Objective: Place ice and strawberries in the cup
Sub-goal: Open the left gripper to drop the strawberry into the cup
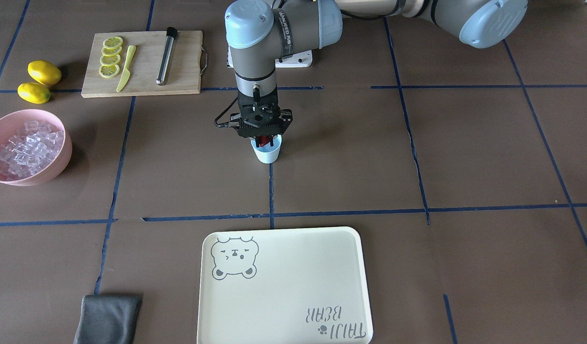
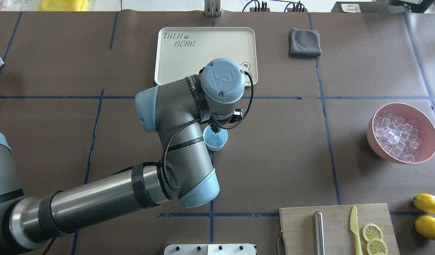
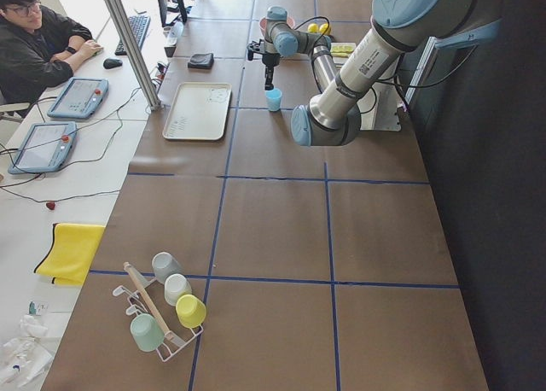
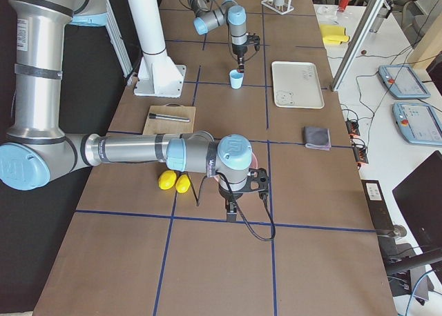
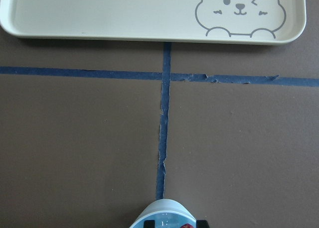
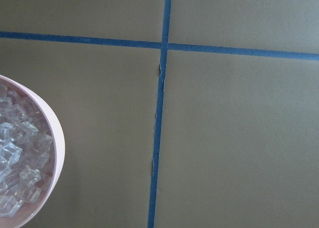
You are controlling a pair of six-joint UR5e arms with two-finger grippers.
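The light blue cup [image 1: 267, 154] stands at the table's middle, also seen from overhead [image 2: 218, 142]. My left gripper [image 1: 264, 141] hangs straight down over the cup's mouth, shut on the red strawberry [image 1: 263, 140], whose green top shows from overhead [image 2: 214, 129]. The left wrist view shows the cup's rim [image 5: 162, 208] and a bit of red at the bottom edge. Something pale and glassy lies inside the cup. The ice [image 1: 26, 148] fills the pink bowl [image 1: 59, 167]. My right gripper [image 4: 231, 209] hangs beside that bowl; I cannot tell whether it is open or shut.
A cream bear tray [image 1: 284, 286] lies on the operators' side of the cup. A wooden board [image 1: 145, 62] carries lemon slices, a yellow knife and a metal rod. Two lemons [image 1: 44, 72] lie beside it. A grey cloth [image 1: 108, 317] lies near the tray.
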